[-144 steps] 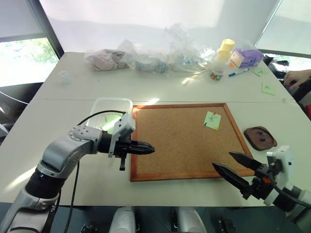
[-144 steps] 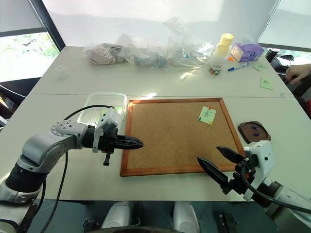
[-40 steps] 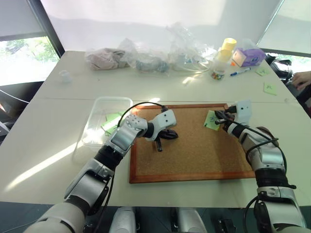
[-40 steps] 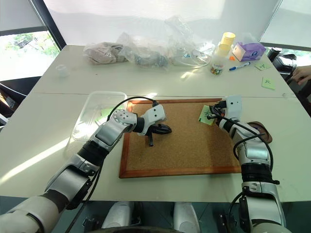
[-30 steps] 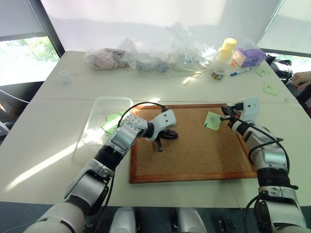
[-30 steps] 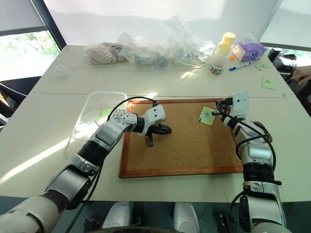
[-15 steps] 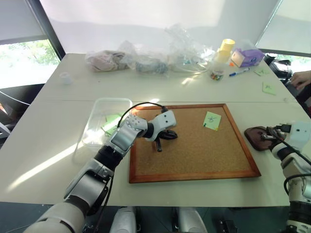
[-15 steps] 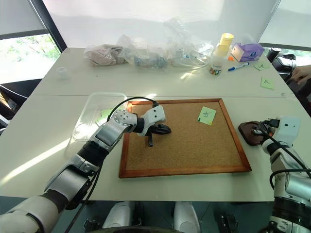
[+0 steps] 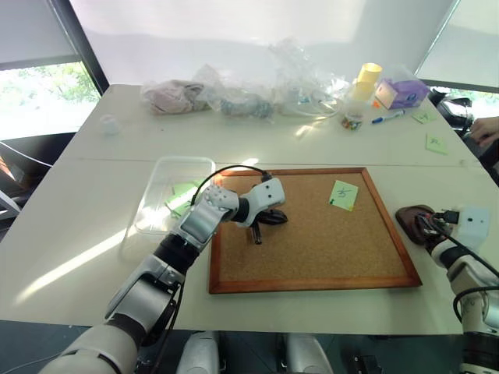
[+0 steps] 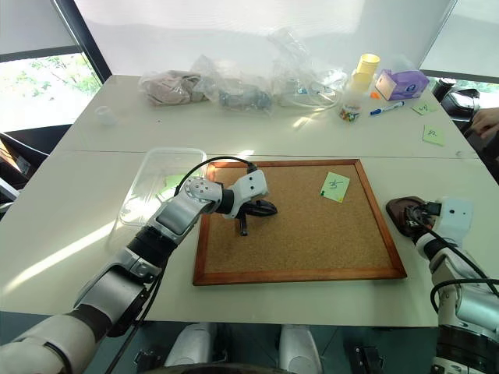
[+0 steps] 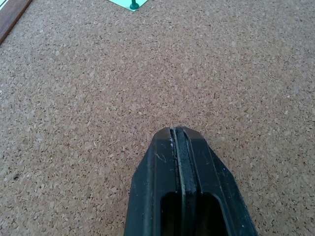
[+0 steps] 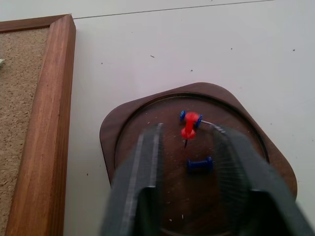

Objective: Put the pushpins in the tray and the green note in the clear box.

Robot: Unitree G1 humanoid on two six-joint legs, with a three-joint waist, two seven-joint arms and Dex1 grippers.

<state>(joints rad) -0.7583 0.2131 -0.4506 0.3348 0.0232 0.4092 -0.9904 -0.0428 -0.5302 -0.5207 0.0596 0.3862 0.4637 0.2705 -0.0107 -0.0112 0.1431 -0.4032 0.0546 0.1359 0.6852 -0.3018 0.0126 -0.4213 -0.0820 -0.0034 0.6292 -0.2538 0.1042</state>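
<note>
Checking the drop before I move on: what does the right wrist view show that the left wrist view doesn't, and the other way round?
Right wrist view: the right gripper, fingers apart, over the tray, where a red pushpin and blue pushpins lie loose, with white table around.

Left wrist view: the left gripper, fingers pressed shut, over bare cork, and a corner of the green note with a green pin in it.

Both: the corkboard, its cork and wooden frame.

Red pushpin (image 12: 189,126), blue pushpin (image 12: 199,164), dark brown tray (image 12: 123,135).
</note>
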